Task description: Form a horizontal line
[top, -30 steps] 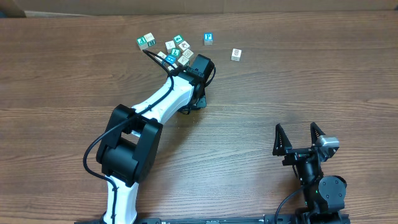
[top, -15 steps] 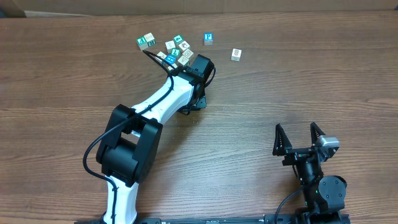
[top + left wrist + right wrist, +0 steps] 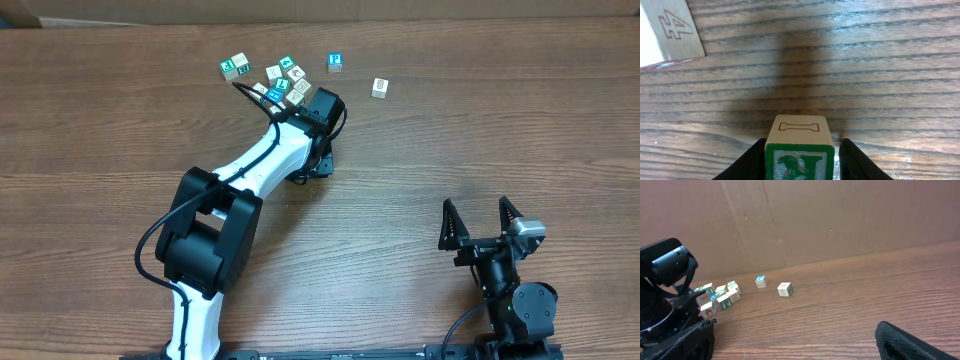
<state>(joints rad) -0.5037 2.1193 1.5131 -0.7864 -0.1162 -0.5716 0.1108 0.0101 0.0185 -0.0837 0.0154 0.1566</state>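
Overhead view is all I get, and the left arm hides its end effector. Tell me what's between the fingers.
Observer: A wooden cube stands on the table between the fingers of the left end effector, with its green letter face toward the wrist camera.
Operator: Describe its top face.
Observer: Green and white, with a bold letter.
Operator: Report what lies ahead of it.
Observer: Bare wood, then another cube at the far left. It shows an outlined figure like a 4 and sits well apart from the first.
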